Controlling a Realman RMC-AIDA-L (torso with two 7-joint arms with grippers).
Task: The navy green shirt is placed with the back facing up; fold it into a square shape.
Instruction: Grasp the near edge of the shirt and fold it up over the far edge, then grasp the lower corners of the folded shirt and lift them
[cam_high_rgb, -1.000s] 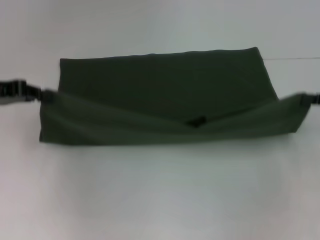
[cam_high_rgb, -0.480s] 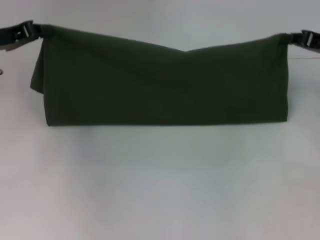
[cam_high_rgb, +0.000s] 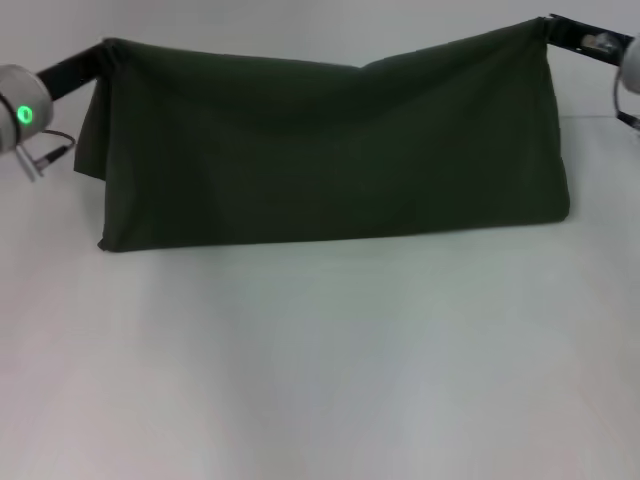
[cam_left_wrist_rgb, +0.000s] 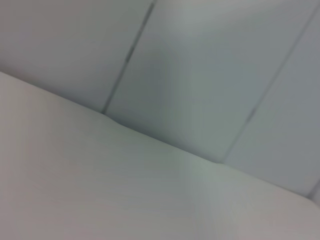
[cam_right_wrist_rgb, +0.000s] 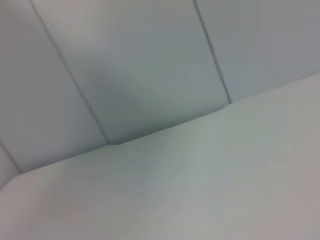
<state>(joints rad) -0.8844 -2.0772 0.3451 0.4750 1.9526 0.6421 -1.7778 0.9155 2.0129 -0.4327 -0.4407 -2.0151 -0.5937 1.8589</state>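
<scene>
The table (cam_high_rgb: 320, 370) is a plain white surface filling most of the head view, and both wrist views show only its bare top meeting a pale panelled wall (cam_left_wrist_rgb: 210, 65) behind.

The shirt (cam_high_rgb: 330, 150) lies across the far half of the table as a wide dark olive band, its lower fold edge resting on the table in a nearly straight line from left to right. Its upper edge is lifted off the table and stretched between the two arms, sagging a little to a shallow dip just right of the middle. On the left end a loose flap of cloth hangs down past the side of the band.

The left gripper (cam_high_rgb: 98, 55) is at the upper left corner of the shirt, clenched on that corner of the cloth, with the grey wrist and its green light just outside the shirt's left end. The right gripper (cam_high_rgb: 548, 28) is at the upper right corner, likewise clamped on the cloth there, its black body reaching in from the right edge of the view. Both hold their corners above the table, the right one slightly higher.
</scene>
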